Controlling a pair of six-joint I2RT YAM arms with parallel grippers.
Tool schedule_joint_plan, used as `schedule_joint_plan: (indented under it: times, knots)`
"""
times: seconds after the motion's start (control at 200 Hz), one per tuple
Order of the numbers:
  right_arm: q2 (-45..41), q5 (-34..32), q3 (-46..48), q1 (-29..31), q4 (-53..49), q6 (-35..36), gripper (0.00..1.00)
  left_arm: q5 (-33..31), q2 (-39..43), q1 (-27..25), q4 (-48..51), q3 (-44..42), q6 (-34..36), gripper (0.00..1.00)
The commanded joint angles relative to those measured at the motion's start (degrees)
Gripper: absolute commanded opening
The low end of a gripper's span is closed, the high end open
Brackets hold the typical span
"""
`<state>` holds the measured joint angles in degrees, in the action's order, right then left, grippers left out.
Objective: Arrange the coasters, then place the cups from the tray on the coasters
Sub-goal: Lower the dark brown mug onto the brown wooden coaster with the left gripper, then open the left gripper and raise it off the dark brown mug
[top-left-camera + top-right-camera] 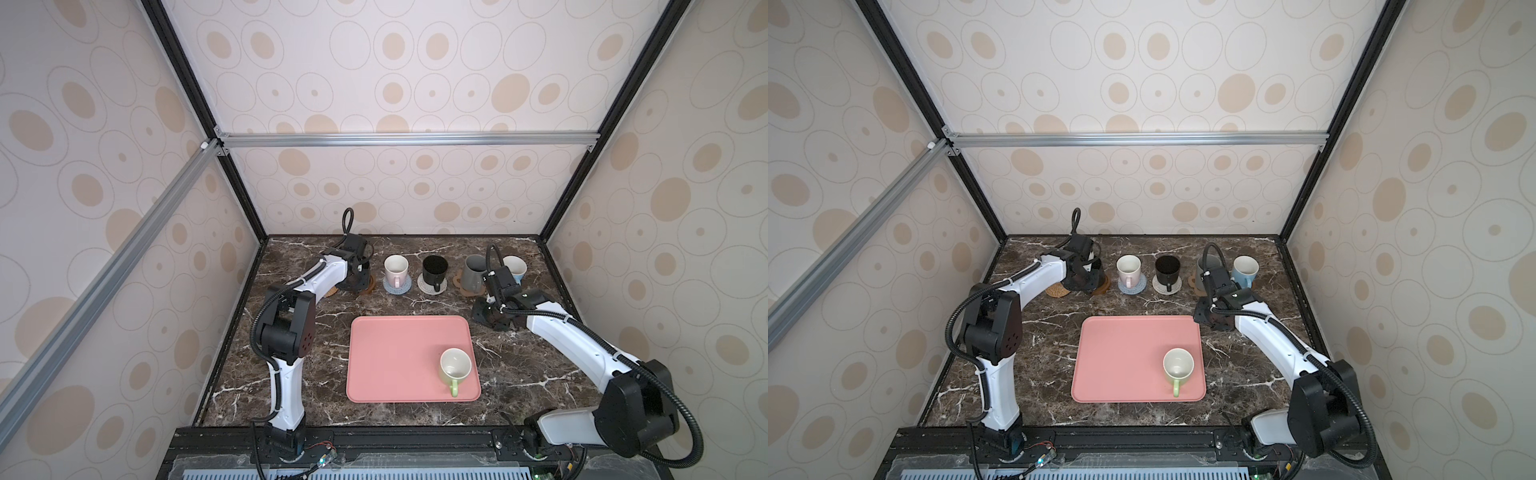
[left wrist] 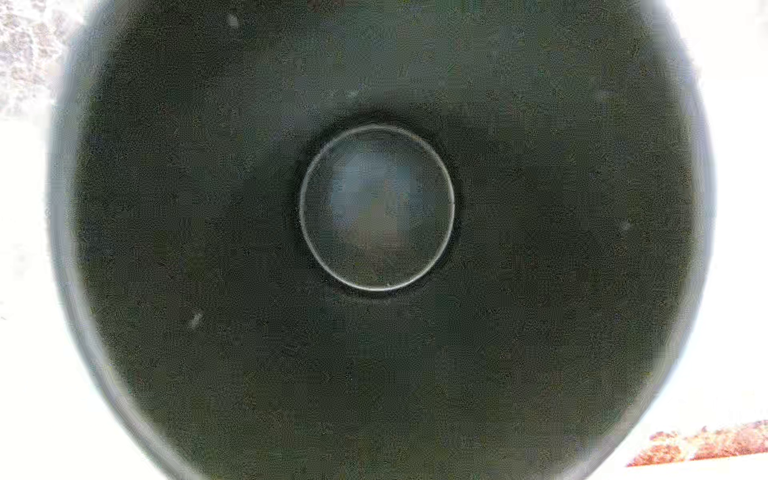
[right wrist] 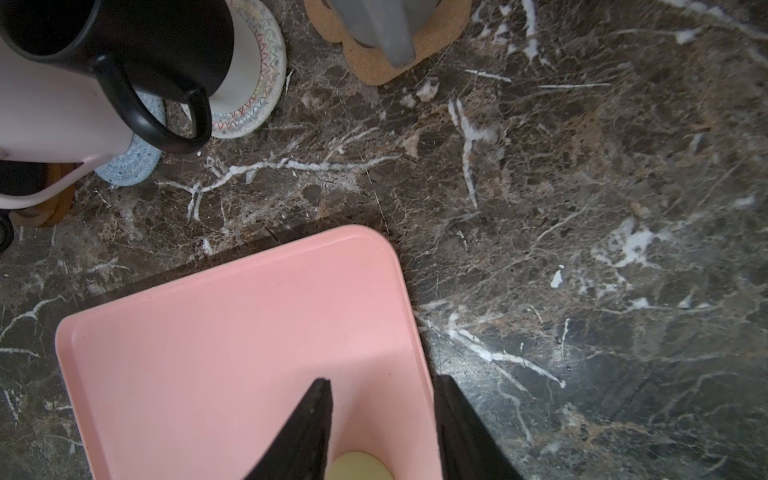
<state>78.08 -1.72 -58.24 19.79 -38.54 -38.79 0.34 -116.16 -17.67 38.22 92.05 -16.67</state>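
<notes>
Left wrist view is just the blurry inside of a black mug (image 2: 374, 353), rim partly cut off. In both top views the left arm (image 1: 1042, 276) covers most of it. The left gripper (image 1: 1080, 277) is lost in the dark there, and the light green mug (image 3: 359, 467) is a cut-off sliver in the right wrist view.

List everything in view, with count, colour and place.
tray: one, pink, table centre-front.
green mug: one, light green, tray's front right corner.
pink mug: one, pale pink, on blue-grey coaster.
black mug: one, black, on cream coaster.
grey mug: one, grey, on tan paw coaster.
blue mug: one, light blue, row's right end; coaster hidden.
second black mug: one, black, over brown disc.
rattan coaster: one, tan, row's left end.
table: one, dark marble.
left gripper: shut on second black mug.
right gripper: open, over tray's far right corner.
</notes>
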Motion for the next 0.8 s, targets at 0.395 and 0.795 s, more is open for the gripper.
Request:
schedule_joint_plan:
  times: [0.395, 0.795]
  knots:
    - [-0.42, -0.56, 1.28, -0.35, -0.39, -1.00, 0.44, -0.25, 0.59, 0.36, -3.27, -1.43, -0.18, 0.19]
    - [-0.83, -0.66, 1.38, -0.29, -0.52, -0.94, 0.44, -0.17, 1.83, 0.01, -3.41, -2.20, -1.09, 0.31]
